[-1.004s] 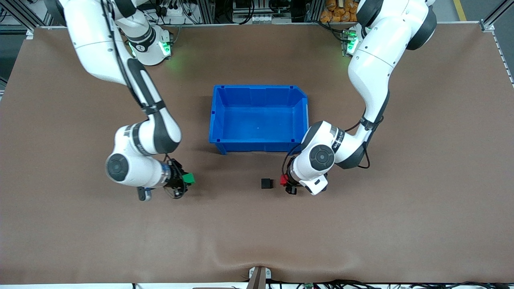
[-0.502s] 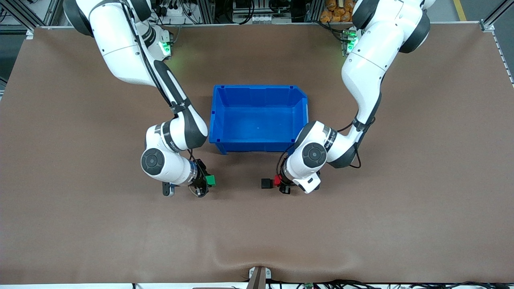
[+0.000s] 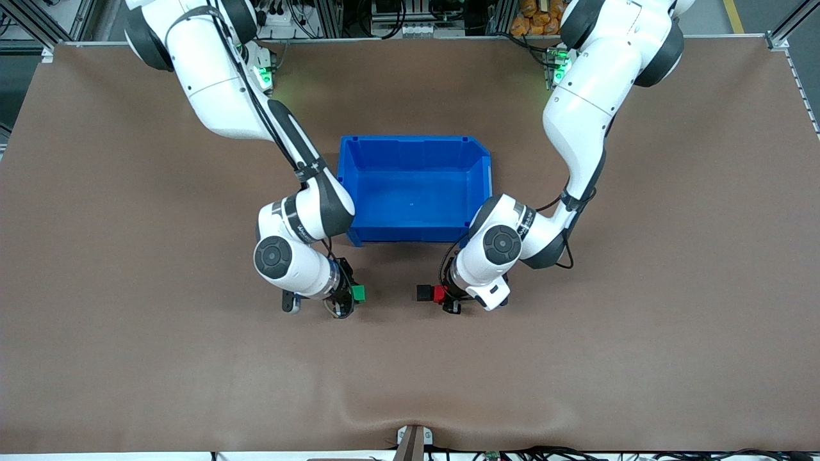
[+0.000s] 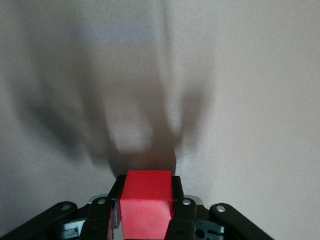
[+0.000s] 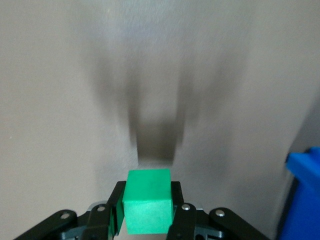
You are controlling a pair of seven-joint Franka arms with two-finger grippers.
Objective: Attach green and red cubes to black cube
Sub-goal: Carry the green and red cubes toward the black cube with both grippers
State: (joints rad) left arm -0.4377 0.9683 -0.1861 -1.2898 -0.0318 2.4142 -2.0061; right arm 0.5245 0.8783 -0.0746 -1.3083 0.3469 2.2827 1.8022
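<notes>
Centrally we see the bin (image 3: 413, 189), blue and open-topped, with nothing visible inside it; we use it as our landmark. It stands on the table (image 3: 128, 358), whose brown surface runs wide and bare toward both arms' ends and toward the front camera.

Going from the front view's left side, the right arm reaches down past the bin's corner at its own end. The right gripper (image 3: 351, 296) is low over the table, nearer the front camera than the bin, and its fingers (image 5: 116, 207) are closed on the green cube (image 3: 359, 294). In the right wrist view the green cube (image 5: 148, 201) sits squarely between the two pads, with the bin's blue edge (image 5: 302, 200) showing at one side. We see a stretch of bare table between this cube and the black one.

Next comes the black cube (image 3: 424, 293), resting on the table in front of the bin's near wall, a little nearer the front camera. The red cube (image 3: 439, 294) is pressed against its side toward the left arm's end; the two touch.

Last, the left gripper (image 3: 446, 298) is clamped on the red cube (image 4: 146, 204), fingers (image 4: 176, 205) tight on both its sides, with the left arm bent in from the bin's other corner.
</notes>
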